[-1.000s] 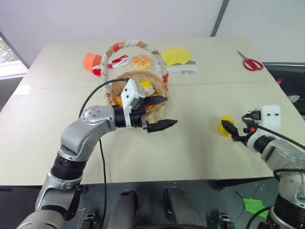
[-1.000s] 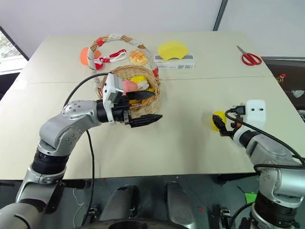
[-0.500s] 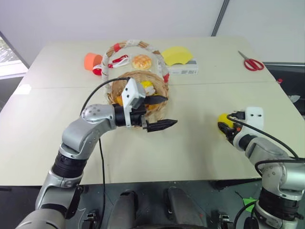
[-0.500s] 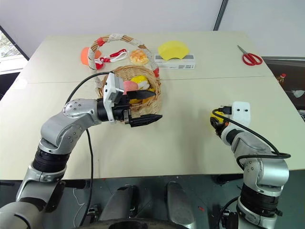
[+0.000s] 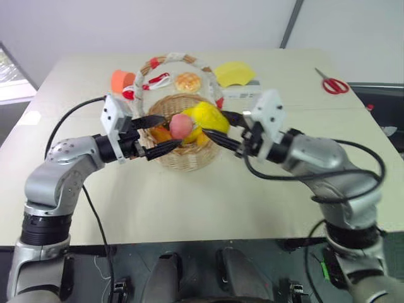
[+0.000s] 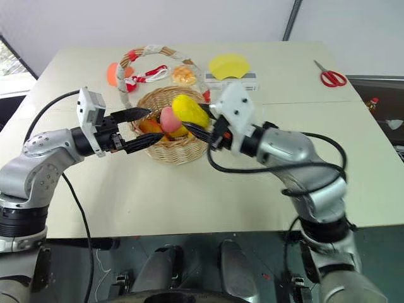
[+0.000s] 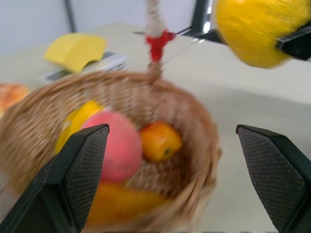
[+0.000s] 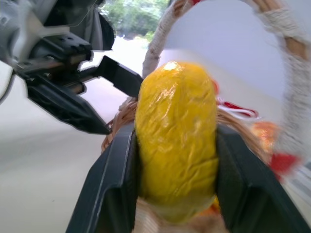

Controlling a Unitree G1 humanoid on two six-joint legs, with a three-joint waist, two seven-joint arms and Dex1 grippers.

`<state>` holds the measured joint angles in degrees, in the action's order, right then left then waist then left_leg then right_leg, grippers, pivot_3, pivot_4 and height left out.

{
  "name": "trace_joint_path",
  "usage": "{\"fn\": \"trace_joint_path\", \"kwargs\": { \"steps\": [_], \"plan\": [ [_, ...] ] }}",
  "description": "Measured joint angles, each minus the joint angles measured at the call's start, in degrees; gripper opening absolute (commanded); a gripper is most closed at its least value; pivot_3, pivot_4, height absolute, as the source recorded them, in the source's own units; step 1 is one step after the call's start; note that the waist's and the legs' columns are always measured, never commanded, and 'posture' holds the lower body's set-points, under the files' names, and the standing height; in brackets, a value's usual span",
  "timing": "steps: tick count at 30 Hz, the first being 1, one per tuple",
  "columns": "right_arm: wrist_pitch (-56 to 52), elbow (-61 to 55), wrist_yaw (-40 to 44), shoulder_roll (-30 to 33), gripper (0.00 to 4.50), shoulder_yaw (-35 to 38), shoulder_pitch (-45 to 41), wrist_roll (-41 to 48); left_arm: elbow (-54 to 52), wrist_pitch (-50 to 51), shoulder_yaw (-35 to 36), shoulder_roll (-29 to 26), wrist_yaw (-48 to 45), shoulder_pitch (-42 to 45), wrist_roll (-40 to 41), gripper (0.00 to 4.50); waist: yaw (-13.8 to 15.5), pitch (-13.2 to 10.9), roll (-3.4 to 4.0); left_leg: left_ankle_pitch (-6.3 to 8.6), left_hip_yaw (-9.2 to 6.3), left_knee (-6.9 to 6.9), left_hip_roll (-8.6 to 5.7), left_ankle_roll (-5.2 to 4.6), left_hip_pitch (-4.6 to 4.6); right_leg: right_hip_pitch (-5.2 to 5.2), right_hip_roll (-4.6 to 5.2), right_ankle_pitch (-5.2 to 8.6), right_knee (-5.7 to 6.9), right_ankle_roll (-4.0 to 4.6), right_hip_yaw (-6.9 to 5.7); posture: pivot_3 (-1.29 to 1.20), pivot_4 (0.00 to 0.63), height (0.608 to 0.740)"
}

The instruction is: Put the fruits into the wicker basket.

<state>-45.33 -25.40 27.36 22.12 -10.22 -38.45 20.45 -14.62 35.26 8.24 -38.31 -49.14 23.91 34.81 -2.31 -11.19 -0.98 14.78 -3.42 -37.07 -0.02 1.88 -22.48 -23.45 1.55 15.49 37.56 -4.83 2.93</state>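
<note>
**Lemon carried over the basket, release pending**

Swung across from the right side of the table (image 5: 76,208) to above the wicker basket (image 5: 183,156): right claw (image 5: 222,129), clamped part-way shut on the lemon (image 5: 205,116), which a second ago lay on the table well off to the right. Shifted left too: left claw (image 5: 165,131), now at the basket's left rim, spread wide and holding nothing. Lemon gripped across its middle between both black fingers (image 8: 114,179), hanging over the bowl and just near the arched handle (image 5: 173,60). Already inside the bowl: pink peach (image 7: 119,145), a small orange fruit (image 7: 160,141) beside it, and yellow-red mango (image 7: 77,124) against the wall.

Risks from here, as a judgement:
- Release too near the right rim: lemon likely to bounce off the wicker and roll onto the table.
- Drop from this height onto the rounded peach: possible hop out of an already crowded bowl.
- Further travel left: right fingers close to the left claw's tips, so a clash possible.
- Upward or far-side drift: snag on the handle, tipping the light basket.
</note>
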Motion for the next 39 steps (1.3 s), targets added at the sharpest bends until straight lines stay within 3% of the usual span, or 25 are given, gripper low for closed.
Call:
{"fn": "trace_joint_path", "kwargs": {
  "steps": [3,9,14,18,23,28,33,34,35,39],
  "plan": [
    [0.5,11.09,-5.78,-6.63,1.7,-2.87,-3.15,-4.69,-3.69,0.68,1.43,0.12,2.26,-2.34,0.82,4.5,0.43,0.0,-0.04,0.0,-0.02,0.01,-0.1,0.01,-0.18,-0.13,0.17,-0.01,-0.05,0.0,0.0,0.0,0.15,0.74],
    [3.77,16.54,-6.73,-8.9,4.42,-3.15,-3.63,-7.47,-8.25,2.14,2.77,0.54,6.0,-5.9,2.22,4.5,1.24,0.01,-0.05,-0.04,0.03,-0.09,-0.16,0.08,-1.05,-1.15,0.26,-0.04,0.21,-0.02,0.02,0.0,0.15,0.74],
    [8.48,8.02,-1.34,-8.03,4.42,-2.1,-1.05,-4.31,-9.22,2.17,2.73,0.82,7.59,-5.87,2.99,4.5,1.22,0.01,-0.05,-0.05,0.01,-0.08,-0.12,0.1,-1.01,-1.13,0.18,-0.04,0.24,-0.01,0.0,0.0,0.15,0.74],
    [6.83,-2.12,3.74,-2.03,4.42,2.04,7.5,1.47,-9.09,2.15,2.72,1.32,8.18,-5.66,3.23,4.5,1.41,0.02,-0.07,-0.05,0.01,-0.12,-0.15,0.09,-0.97,-1.03,0.21,-0.04,0.23,-0.01,-0.01,0.0,0.15,0.74],
    [1.84,-4.51,0.17,-1.44,4.42,10.16,12.91,5.57,-8.8,2.16,2.54,2.36,8.1,-5.16,4.07,4.5,0.88,0.02,-0.06,-0.06,0.08,-0.13,-0.1,0.11,-0.84,-1.02,0.11,-0.04,0.39,0.0,0.03,0.0,0.15,0.74],
    [6.13,6.23,-9.02,-6.86,4.42,9.59,8.61,-1.3,-7.25,2.07,1.53,4.14,8.28,-2.88,4.53,4.5,-0.08,0.02,-0.06,-0.14,0.07,-0.12,-0.13,0.21,-0.77,-1.01,-0.01,-0.05,0.51,0.03,0.02,0.0,0.15,0.74],
    [14.7,18.76,-10.88,-11.22,4.42,6.9,4.28,-6.32,-6.9,2.05,0.72,4.77,8.29,-2.56,4.56,4.5,-0.24,0.02,-0.06,-0.14,0.06,-0.08,-0.1,0.21,-0.83,-1.1,0.0,-0.04,0.51,0.04,0.03,0.0,0.15,0.74],
    [16.16,20.61,-10.98,-12.04,3.89,6.74,3.51,-6.88,-6.88,2.05,0.51,4.78,8.38,-2.56,4.56,4.5,-0.21,0.02,-0.06,-0.14,0.06,-0.08,-0.1,0.21,-0.84,-1.1,0.03,-0.04,0.52,0.04,0.03,0.0,0.15,0.74],
    [17.73,22.53,-11.11,-12.68,3.64,6.53,2.66,-7.45,-6.92,2.05,0.32,4.91,8.55,-2.56,4.56,4.5,-0.2,0.02,-0.06,-0.14,0.06,-0.09,-0.11,0.21,-0.84,-1.09,0.07,-0.04,0.52,0.04,0.04,0.0,0.15,0.74],
    [22.11,25.64,-10.98,-13.03,1.58,6.14,1.99,-9.29,-7.19,2.06,0.27,5.17,9.51,-3.04,4.61,4.5,-0.05,0.02,-0.06,-0.14,0.05,-0.11,-0.14,0.21,-0.86,-1.09,0.13,-0.05,0.52,0.03,0.03,0.0,0.15,0.74]
  ]
}}
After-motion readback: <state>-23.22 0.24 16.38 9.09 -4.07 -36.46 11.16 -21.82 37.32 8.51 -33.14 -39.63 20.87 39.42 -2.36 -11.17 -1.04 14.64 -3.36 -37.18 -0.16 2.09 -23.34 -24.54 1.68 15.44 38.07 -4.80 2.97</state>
